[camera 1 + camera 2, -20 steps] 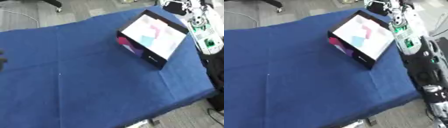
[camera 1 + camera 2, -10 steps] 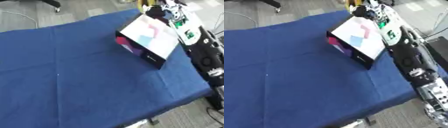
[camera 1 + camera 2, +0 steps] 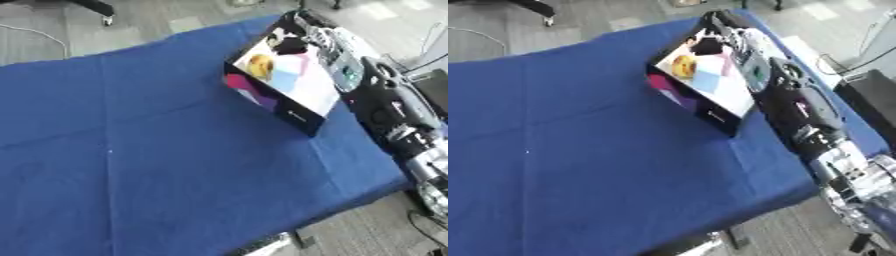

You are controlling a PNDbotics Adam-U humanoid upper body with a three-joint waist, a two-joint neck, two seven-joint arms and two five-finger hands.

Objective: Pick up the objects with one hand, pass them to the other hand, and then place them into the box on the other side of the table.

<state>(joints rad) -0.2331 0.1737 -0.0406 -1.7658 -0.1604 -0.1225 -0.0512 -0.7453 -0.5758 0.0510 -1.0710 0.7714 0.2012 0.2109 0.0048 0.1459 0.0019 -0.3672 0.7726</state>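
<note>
Blue-covered bench (image 3: 157, 150) with box (image 3: 289, 87) at far right; right arm reaching over box.

Bench: covered in blue cloth, creased in lines, grey floor visible beyond far and near edges. Box: dark outer walls with pink and purple print on near side, pale interior, standing on bench close to right edge, opening facing up and toward camera. Right arm (image 3: 802, 107): black with silver joints, entering from lower right, lying along right edge of box. Right robot hand (image 3: 293, 42): positioned over far end of box interior; finger posture cannot be told, nor whether anything is held. Yellow-orange round object (image 3: 259, 64): inside box, near left wall, just beside and below robot hand; contact with hand cannot be told. Pale blue and pink patches visible on box floor beside object.
</note>
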